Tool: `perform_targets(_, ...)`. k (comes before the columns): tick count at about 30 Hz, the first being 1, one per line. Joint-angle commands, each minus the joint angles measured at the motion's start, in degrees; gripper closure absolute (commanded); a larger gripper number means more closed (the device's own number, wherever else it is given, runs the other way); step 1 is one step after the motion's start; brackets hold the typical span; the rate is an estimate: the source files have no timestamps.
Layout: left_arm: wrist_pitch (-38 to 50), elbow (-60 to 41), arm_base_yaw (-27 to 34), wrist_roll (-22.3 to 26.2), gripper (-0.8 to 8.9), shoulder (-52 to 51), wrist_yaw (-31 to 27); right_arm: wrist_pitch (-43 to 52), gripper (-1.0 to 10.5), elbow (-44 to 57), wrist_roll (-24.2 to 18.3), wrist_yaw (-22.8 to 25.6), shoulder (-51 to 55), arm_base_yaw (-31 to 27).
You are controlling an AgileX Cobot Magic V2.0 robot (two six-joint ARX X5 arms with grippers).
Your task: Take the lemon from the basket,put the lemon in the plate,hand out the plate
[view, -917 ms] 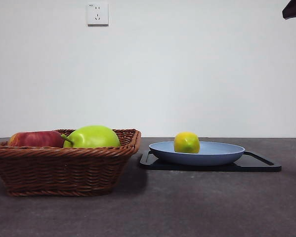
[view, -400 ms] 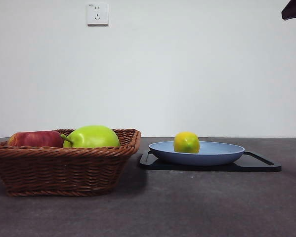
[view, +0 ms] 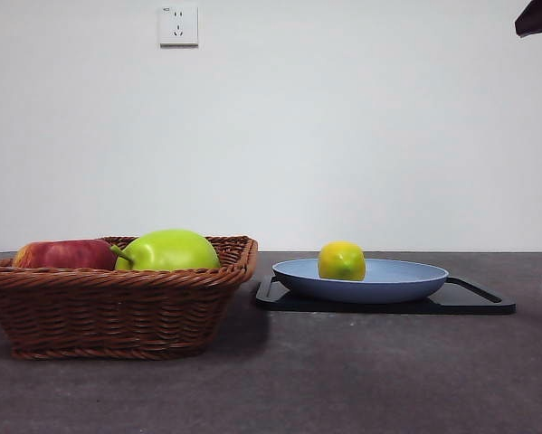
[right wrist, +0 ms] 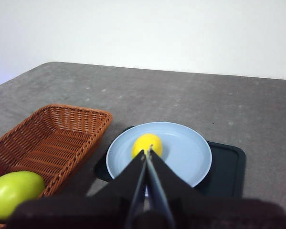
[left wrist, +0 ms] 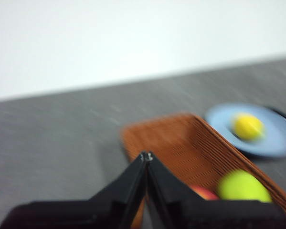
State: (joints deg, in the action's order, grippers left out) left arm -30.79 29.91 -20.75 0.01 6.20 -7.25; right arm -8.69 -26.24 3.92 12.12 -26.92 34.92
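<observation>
The right gripper is hanging in the air above the table with its two black jaws pressed together, holding nothing; in its wrist view the closed tips are lining up over the lemon. The lemon is sitting in the plate, toward the plate's basket-side half. The plate is resting on a black tray, whose edges are showing around it.

The left gripper is also hanging high with its jaws together and empty, short of the basket; its view is blurred.

In the front view the basket is standing near the table's left edge, just beside the tray but apart from it. A green fruit and a red apple are lying in it, touching. One arm is showing only as a dark tip at the top right corner.
</observation>
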Motion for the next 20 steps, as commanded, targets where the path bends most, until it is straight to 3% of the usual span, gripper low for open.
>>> perform_targets(1,3.82,-3.41,5.99,1.75,8.05,-2.49,-0.07,0.57,9.4,-0.44,0.72,0.26,-0.07,0.39)
perform_targets(5,11.41,-10.71,14.93,1.42,8.05,-4.7,1.05,0.57,9.4,-0.44,0.72,0.26,-0.07,0.39)
perform_targets(8,15.47,-15.87,19.04,1.46,8.05,-5.62,5.46,0.59,9.4,-0.44,0.72,0.28,-0.07,0.39)
perform_targets(13,19.45,-22.97,21.94,1.09,8.05,-5.81,9.09,0.59,9.4,-0.44,0.72,0.24,-0.07,0.39)
perform_targets(20,19.8,-28.06,22.38,-1.84,8.05,-6.12,9.16,0.57,9.4,-0.44,0.72,0.26,-0.07,0.39)
